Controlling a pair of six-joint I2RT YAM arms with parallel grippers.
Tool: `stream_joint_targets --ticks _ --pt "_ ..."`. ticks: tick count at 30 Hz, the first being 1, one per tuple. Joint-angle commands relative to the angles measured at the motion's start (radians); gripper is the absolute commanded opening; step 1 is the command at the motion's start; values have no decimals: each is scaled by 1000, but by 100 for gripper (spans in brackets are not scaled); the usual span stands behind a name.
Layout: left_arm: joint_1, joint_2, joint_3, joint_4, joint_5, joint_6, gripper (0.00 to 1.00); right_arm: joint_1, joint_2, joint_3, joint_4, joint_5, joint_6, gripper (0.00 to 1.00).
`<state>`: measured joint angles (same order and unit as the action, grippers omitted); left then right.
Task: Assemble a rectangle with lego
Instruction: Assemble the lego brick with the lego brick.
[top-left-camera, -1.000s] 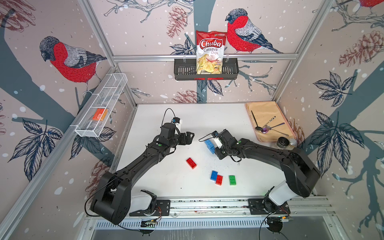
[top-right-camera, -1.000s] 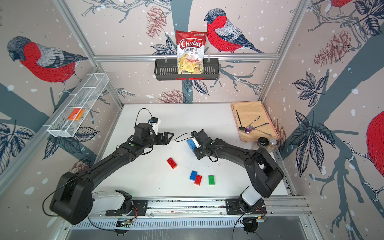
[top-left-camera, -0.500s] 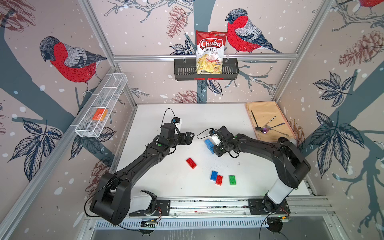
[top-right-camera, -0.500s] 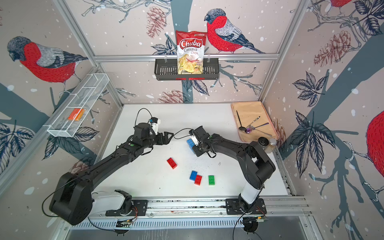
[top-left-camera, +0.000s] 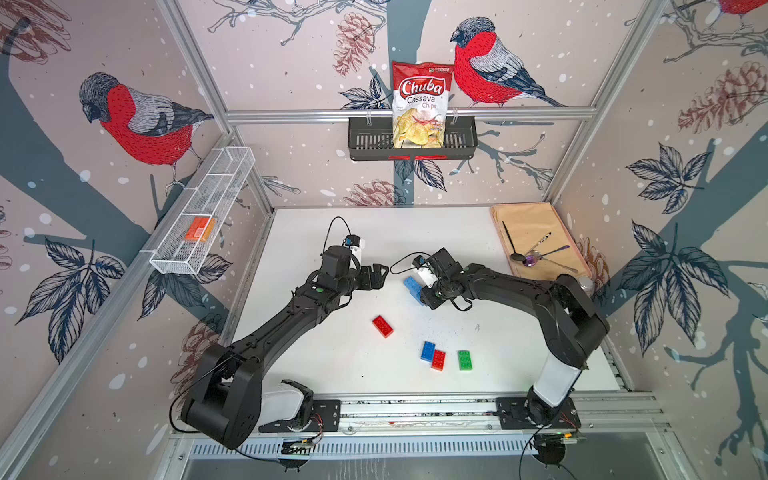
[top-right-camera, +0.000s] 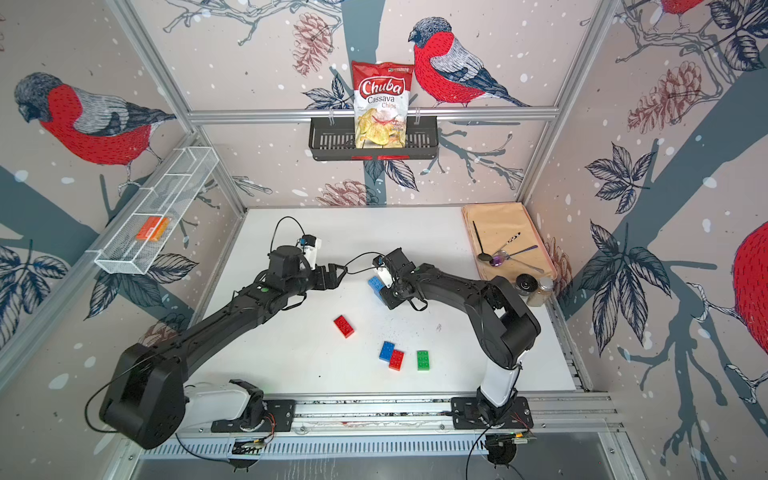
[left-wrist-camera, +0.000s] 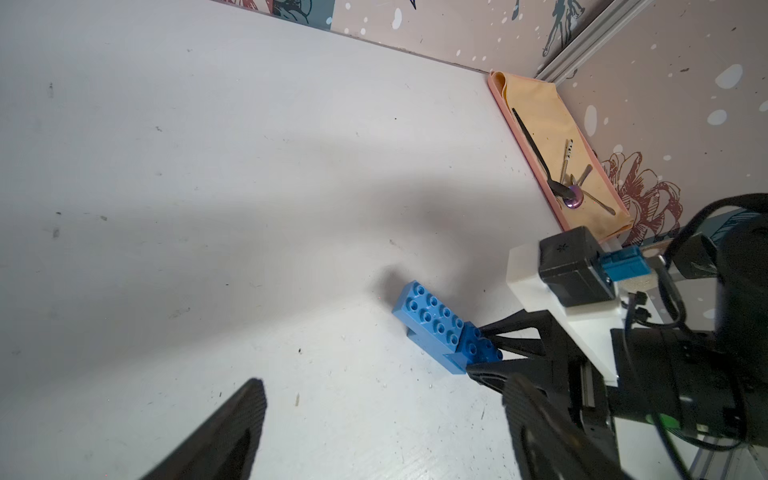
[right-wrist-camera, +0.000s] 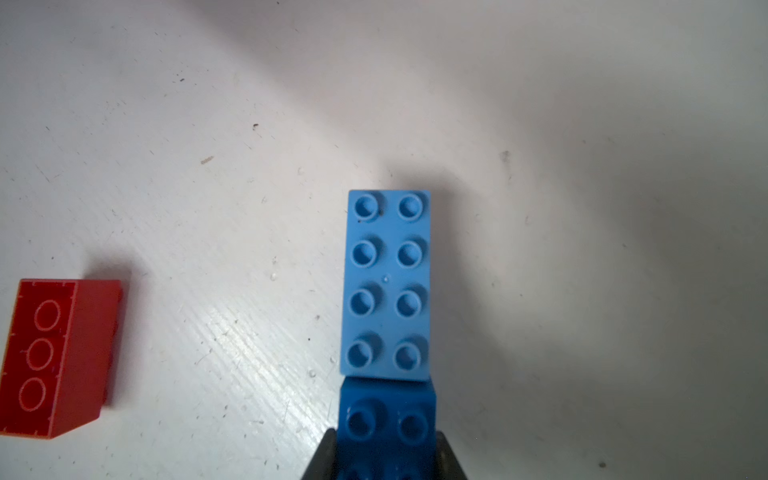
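- Near the middle of the table (top-left-camera: 316, 365), the right tool (right-wrist-camera: 386, 446) is clenched on a dark blue brick (right-wrist-camera: 388, 409). That brick butts end-on against a light blue brick (right-wrist-camera: 386, 286); I cannot tell whether they are locked together.
- Seen from above, their shared long axis runs roughly 11-to-5 o'clock.
- The left tool (top-left-camera: 377, 276), released and empty, sits near, at 9 o'clock of that pair.
- A loose red brick (top-left-camera: 382, 326) lies at 6 o'clock of the left tool.
- A blue brick (top-left-camera: 427, 351) touches a second red brick (top-left-camera: 438, 360) at 5 o'clock, with a green brick (top-left-camera: 465, 360) just beside them.
- Nothing stands in the way.
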<state>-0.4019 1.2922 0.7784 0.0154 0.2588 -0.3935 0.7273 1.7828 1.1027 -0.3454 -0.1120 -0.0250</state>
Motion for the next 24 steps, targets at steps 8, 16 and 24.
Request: stream_joint_targets --ticks 8,16,24 --pt "0 6 4 33 14 -5 90 1 35 13 -81 -17 -21 22" --pt "0 4 4 35 16 -4 90 1 58 26 -103 -25 -18 21" --pt "0 -1 1 32 12 -4 90 2 79 32 -110 -18 -10 22"
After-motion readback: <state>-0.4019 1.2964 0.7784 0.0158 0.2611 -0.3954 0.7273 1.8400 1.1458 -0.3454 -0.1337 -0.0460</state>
